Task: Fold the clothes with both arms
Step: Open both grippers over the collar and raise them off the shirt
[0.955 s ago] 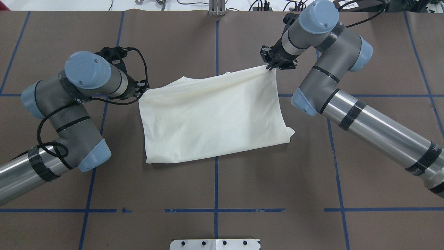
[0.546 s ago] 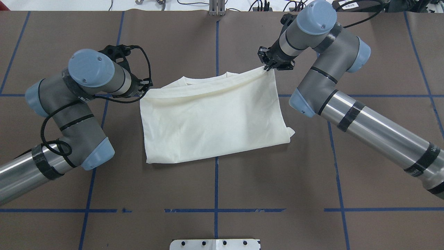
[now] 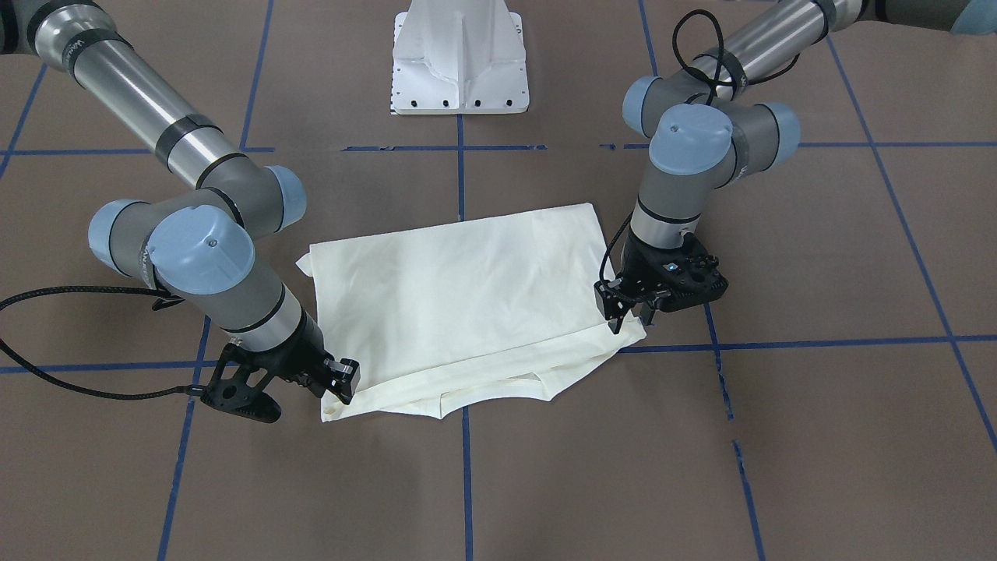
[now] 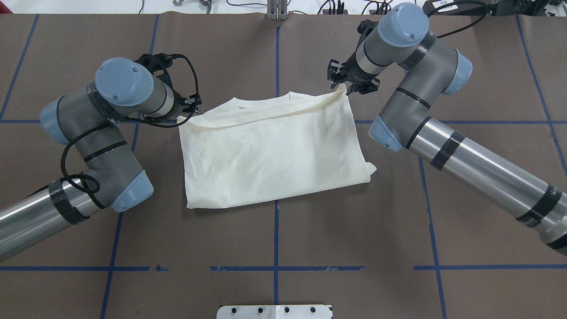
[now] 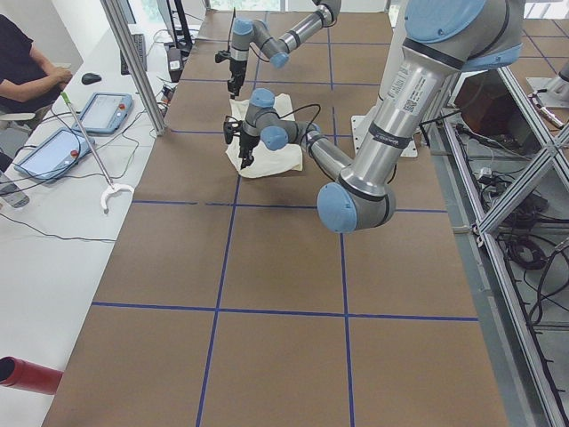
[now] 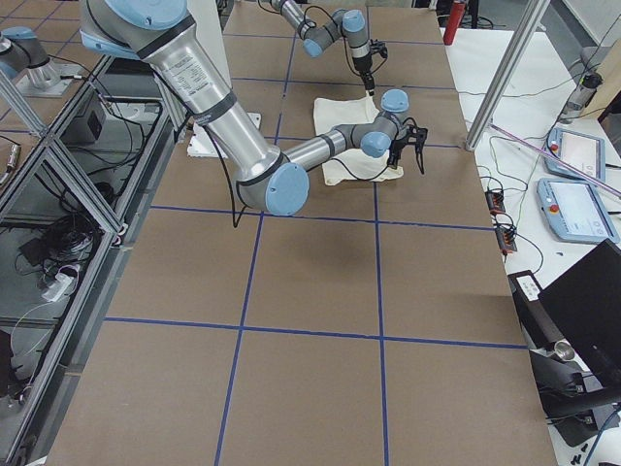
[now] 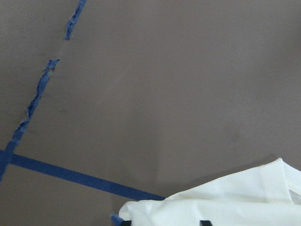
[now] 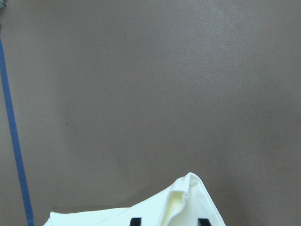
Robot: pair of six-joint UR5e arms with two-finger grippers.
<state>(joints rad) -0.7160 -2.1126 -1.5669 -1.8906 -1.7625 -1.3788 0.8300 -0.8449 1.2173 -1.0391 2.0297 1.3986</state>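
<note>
Wrist views, unlike the overhead, showed left gripper (image 3: 629, 318) and right gripper (image 3: 340, 387) jaws apart, straddling the T-shirt's (image 4: 274, 150) far corners.

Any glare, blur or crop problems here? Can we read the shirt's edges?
Overhead: glare streak along the metal tube of the right arm; T-shirt bright, yet its folded hem reads clearly. Front-facing: even light, hem sharp. Wrist views: focused, but the shirt is cropped at the bottom edge. Side views: shirt too small for edge detail.
</note>
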